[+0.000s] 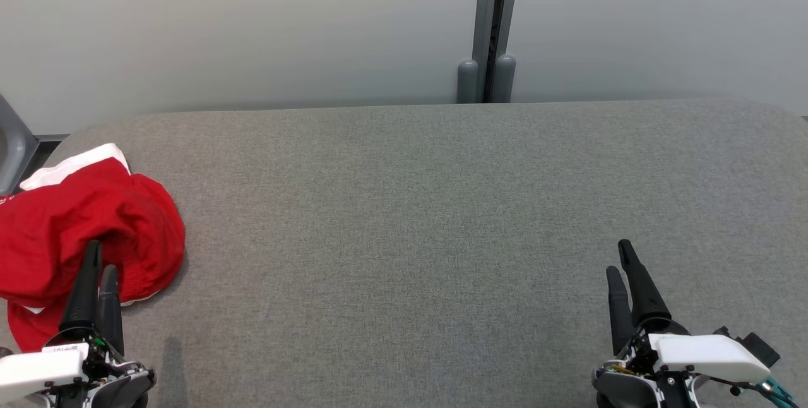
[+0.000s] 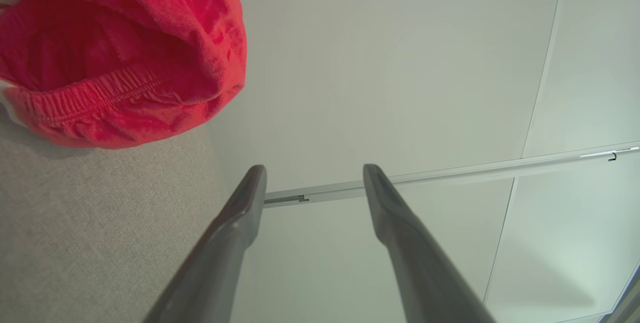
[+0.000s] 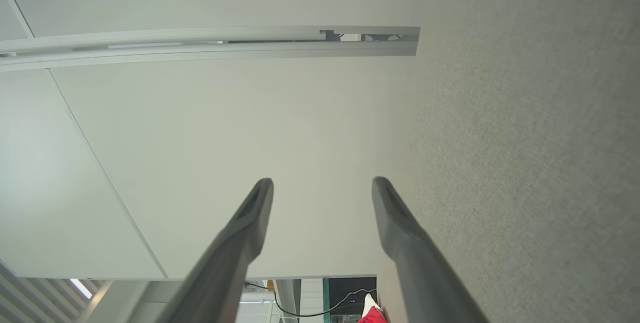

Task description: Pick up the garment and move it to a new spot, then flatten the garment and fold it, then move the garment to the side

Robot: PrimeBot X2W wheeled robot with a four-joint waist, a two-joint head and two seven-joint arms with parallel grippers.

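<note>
On grey table (image 1: 404, 206), red garment (image 1: 82, 225) bunched just beyond left end effector (image 1: 102, 255).

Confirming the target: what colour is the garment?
The garment is red with white trim; head view shows it best.

We saw the garment (image 1: 82, 225) lying at the left edge of the table (image 1: 404, 206), our left gripper (image 1: 102, 256) just before it. Our right gripper (image 1: 618, 256) hung well apart at the near right. Behind the table stood the wall (image 1: 252, 29), a post (image 1: 492, 29) at its middle.
</note>
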